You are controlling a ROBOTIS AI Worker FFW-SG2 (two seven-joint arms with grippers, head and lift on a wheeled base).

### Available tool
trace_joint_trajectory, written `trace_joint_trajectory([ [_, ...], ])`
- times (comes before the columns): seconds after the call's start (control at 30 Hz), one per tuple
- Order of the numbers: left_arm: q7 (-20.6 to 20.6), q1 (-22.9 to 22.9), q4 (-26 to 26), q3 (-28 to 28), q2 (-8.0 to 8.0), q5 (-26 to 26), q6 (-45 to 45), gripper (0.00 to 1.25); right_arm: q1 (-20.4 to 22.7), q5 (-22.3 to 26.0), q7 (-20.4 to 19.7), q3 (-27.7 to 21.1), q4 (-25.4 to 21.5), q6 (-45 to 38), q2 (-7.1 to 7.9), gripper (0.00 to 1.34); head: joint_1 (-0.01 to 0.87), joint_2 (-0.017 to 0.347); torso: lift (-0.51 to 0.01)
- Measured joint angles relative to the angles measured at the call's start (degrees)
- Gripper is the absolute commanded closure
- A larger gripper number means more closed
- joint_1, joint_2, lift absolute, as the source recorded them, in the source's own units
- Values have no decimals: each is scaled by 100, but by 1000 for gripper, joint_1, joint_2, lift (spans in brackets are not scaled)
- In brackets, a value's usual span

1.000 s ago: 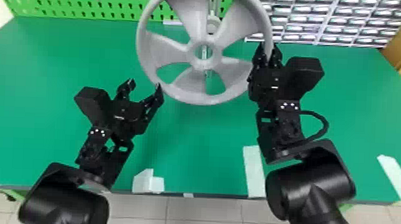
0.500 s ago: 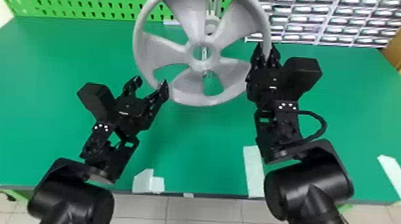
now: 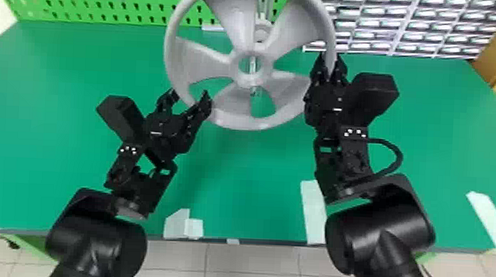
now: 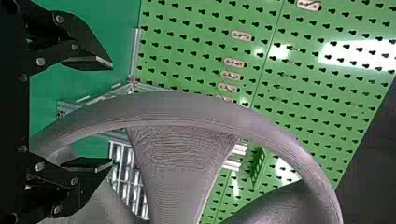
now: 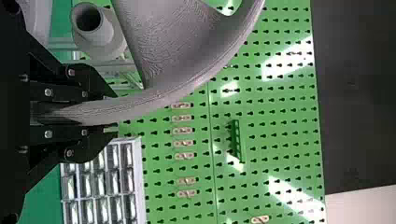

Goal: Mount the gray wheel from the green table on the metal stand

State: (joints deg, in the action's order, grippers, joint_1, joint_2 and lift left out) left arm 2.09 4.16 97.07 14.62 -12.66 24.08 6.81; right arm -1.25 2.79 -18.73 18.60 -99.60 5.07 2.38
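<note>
While our right hand [image 3: 330, 60] is clenched on the right side of the gray wheel [image 3: 244, 122]'s rim, our left hand [image 3: 190, 93] is released, its two fingers spread near the rim's lower left. We have the wheel raised over the green bench [image 3: 241, 179] and in front of the metal stand [image 3: 265, 3], parts of which we see through the hub opening and between the spokes. Behind, we see a green pegboard [image 3: 85, 1] and, toward the right, a rack of small drawers [image 3: 408, 25] by the bench's far edge.
</note>
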Motion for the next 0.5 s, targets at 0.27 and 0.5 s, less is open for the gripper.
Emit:
trace_joint_trajectory([
  [0.27, -47, -75, -134, 43, 0, 161, 54, 636, 5, 16, 1, 26, 17, 29, 6, 1167, 867, 52, -100],
  [0.5, -59, -234, -262, 122, 0, 298, 130, 756, 6, 30, 1, 69, 34, 42, 25, 1167, 867, 52, -100],
])
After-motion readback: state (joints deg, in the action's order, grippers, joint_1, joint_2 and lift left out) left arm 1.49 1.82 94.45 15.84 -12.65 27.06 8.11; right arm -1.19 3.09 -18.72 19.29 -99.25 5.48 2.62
